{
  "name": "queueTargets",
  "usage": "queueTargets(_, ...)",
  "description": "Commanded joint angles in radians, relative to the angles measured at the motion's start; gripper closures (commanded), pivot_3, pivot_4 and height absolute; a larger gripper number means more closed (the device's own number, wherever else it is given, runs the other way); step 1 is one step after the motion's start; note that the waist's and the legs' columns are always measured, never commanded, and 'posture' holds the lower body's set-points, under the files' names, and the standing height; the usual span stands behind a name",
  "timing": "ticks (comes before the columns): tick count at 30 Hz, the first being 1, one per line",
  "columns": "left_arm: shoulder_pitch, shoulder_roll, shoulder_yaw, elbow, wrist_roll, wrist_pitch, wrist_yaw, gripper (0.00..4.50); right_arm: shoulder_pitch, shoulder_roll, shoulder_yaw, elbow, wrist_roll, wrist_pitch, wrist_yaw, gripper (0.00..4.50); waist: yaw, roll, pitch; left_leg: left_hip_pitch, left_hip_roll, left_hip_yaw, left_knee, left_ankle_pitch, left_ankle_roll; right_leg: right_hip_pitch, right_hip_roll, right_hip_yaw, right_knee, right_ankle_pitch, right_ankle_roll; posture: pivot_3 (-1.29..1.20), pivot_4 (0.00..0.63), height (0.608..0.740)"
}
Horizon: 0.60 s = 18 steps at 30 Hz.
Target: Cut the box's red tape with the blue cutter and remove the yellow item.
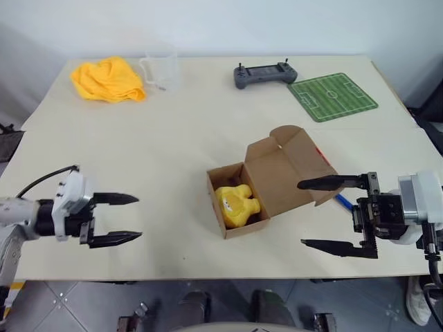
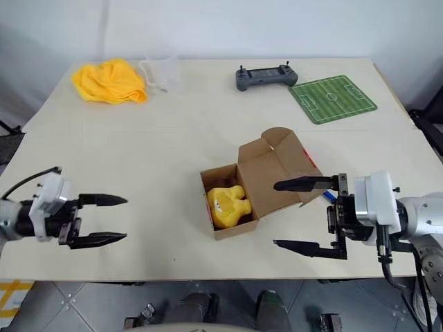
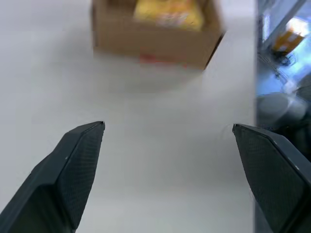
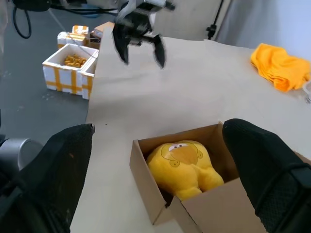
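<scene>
I see my left gripper point(image 1: 123, 219) and right gripper point(image 1: 324, 214) both spread wide, holding nothing, flanking the box point(image 1: 266, 187) near the bench's front edge. My right wrist view looks into the open box, where the yellow item point(image 4: 183, 167) sits. A bit of the blue cutter point(image 1: 342, 201) peeks past the flap.

The box point(image 1: 266, 187) is plain brown cardboard, with a sliver of red tape point(image 1: 319, 153) at its 3 o'clock edge, and the yellow item point(image 1: 237, 203) inside it is bright yellow with an orange-brown face patch. A short bit of the blue cutter point(image 1: 342, 201) shows at the box's 4 o'clock. On the pale cream table point(image 1: 173, 131), the cloth point(image 1: 109, 79) at 11 o'clock is orange-yellow, the controller point(image 1: 265, 75) at 12 o'clock is dark grey, and the mat point(image 1: 332, 96) at 1 o'clock is green with white pitch lines.
</scene>
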Motion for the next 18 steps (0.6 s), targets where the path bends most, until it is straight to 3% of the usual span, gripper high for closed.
queueTargets(1, -0.178, 0.034, -0.120, -0.128, -0.077, 0.167, 0.034, 0.02, -0.024, -0.024, -0.032, 0.019, -0.006, -0.022, 0.017, 0.00, 0.003, 0.000, 0.000, 0.000, 0.000, -0.001, 0.001, 0.000, 0.000, 0.001, 0.000, 0.000, 0.000, 0.000, 0.000, 0.00, 0.150, 0.740)
queueTargets(4, -0.364, 0.030, -0.296, -0.172, -0.065, 0.310, 0.032, 0.02, -0.028, -0.038, -0.027, 0.003, -0.001, 0.001, 0.006, 0.00, -0.007, 0.000, 0.000, 0.002, 0.000, 0.001, -0.001, 0.000, 0.000, 0.002, 0.001, 0.000, 0.001, 0.001, 0.000, 0.00, 0.150, 0.740)
queueTargets(8, -0.625, -0.170, -0.566, -0.134, 0.056, 0.447, 0.173, 0.02, 0.020, -0.047, -0.064, -0.055, 0.010, 0.034, -0.029, 0.00, -0.005, 0.000, 0.000, 0.001, 0.000, 0.000, -0.002, 0.000, 0.000, 0.002, 0.002, -0.001, 0.002, 0.001, 0.000, 0.00, 0.150, 0.740)
queueTargets(14, -0.707, -0.343, -0.805, -0.022, 0.300, 0.366, 0.302, 0.02, 0.149, -0.045, -0.171, -0.131, -0.003, 0.069, -0.078, 0.00, -0.010, 0.000, 0.000, 0.002, 0.000, 0.002, -0.003, 0.000, 0.001, 0.002, 0.002, 0.000, 0.001, 0.001, 0.001, 0.00, 0.150, 0.740)
queueTargets(18, -0.726, -0.361, -0.881, 0.048, 0.404, 0.283, 0.281, 0.02, 0.215, -0.030, -0.220, -0.203, 0.018, 0.105, -0.139, 0.00, -0.006, 0.000, 0.000, 0.002, 0.001, 0.002, -0.002, 0.000, 0.000, 0.002, 0.003, 0.000, 0.001, 0.001, 0.001, 0.00, 0.150, 0.740)
